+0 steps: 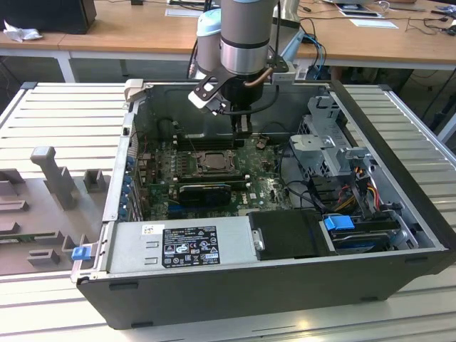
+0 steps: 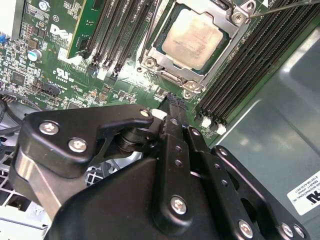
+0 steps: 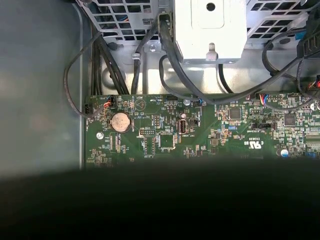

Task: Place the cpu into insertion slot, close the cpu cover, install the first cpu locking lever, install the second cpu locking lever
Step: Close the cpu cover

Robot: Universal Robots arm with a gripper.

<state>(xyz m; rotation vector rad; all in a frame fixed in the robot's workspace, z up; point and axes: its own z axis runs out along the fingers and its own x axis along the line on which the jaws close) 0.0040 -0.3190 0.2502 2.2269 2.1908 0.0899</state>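
**Second wrist view: cpu (image 2: pixel 192 39) seated in slot (image 2: pixel 161 49)**

The cpu lies flat in the slot. The cover (image 2: pixel 167 75) is down around it, with its window framing the chip's metal top, so I judge the chip is pinned in place. The gripper (image 2: pixel 171 101) hangs just off the slot's corner above the board (image 2: pixel 50 75). Its fingers (image 2: pixel 173 120) are clenched on nothing, and a narrow closed tip probably suits nudging a thin wire. One lever (image 2: pixel 149 35) runs along the slot's side and another (image 2: pixel 282 7) juts past a corner. I cannot tell whether either is hooked. In the exterior view the arm (image 1: pixel 246 35) reaches straight down into the open case (image 1: pixel 285 285).
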